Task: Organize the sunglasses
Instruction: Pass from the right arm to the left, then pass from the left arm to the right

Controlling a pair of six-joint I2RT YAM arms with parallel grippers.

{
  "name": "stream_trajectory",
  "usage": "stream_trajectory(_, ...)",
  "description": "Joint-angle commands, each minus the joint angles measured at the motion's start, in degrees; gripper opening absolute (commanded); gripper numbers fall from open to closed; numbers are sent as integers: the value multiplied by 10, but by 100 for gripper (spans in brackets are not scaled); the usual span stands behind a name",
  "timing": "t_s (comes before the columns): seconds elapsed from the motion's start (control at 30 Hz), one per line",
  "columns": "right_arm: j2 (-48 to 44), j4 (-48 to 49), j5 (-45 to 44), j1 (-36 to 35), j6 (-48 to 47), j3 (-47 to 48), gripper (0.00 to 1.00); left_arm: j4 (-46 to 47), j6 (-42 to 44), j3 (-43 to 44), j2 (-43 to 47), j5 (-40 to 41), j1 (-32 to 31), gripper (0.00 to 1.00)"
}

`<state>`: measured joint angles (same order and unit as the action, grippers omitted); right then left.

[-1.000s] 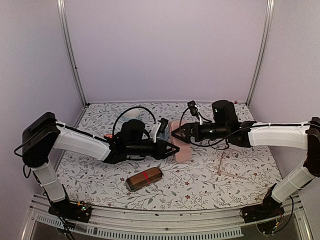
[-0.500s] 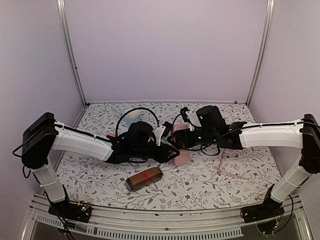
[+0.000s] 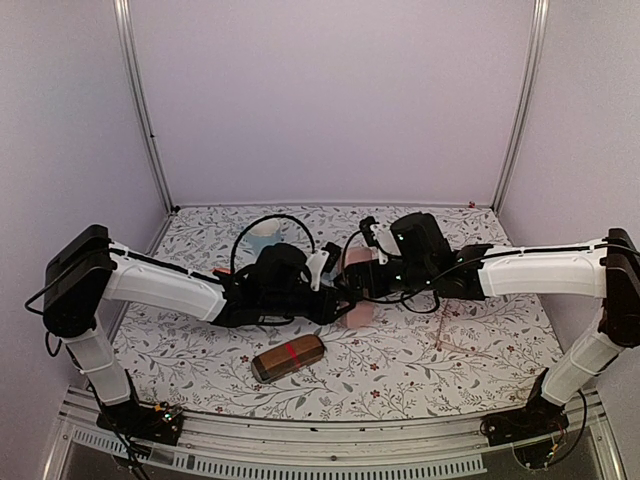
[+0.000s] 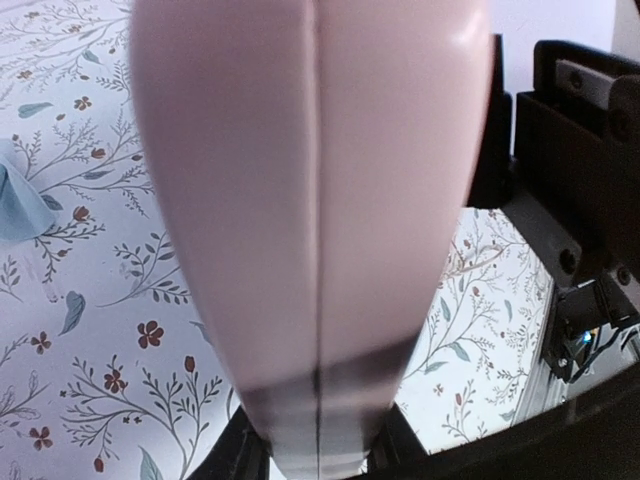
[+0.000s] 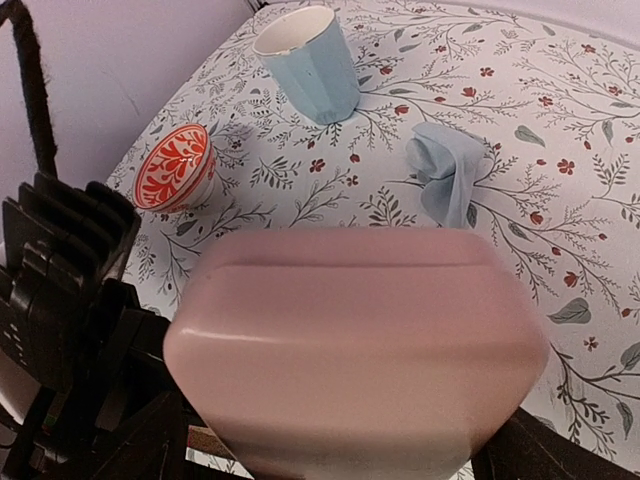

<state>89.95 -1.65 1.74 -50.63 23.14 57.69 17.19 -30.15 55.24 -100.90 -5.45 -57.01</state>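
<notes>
Left gripper [image 3: 340, 305] clamped on pink case [image 4: 310, 200]; right gripper [image 3: 352, 280] jaws wide astride its other end, contact not determinable; one sunglasses [image 3: 443, 328] pair flat on table [image 3: 400, 375], right of case, apart.

A pink oblong case [image 4: 310, 200] is filling most of the frame, its centre seam running straight down. The left gripper [image 4: 315, 445] is pinching its shadowed near end. A floral table cover [image 4: 90, 330] is showing beneath, a pale blue cloth [image 4: 18, 205] is peeking in at the left edge, and black robot hardware [image 4: 580, 150] is crowding the right.
</notes>
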Motion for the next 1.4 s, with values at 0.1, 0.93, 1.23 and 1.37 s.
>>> stream_trajectory(0.1, -11, -9, -15, -4, 11, 7, 91, 12, 6, 11, 14, 8, -2, 8)
stream_trajectory(0.93, -59, 4, 123, 75, -54, -27, 58, 83, 64, -57, 64, -85, 10, 86)
stream_trajectory(1.23, -81, 4, 346, 91, -177, -35, 57, 145, 86, -95, 61, -310, 70, 99)
stream_trajectory(1.37, -81, 34, 406, 91, -174, -41, 57, 164, 94, -95, 57, -338, 72, 99)
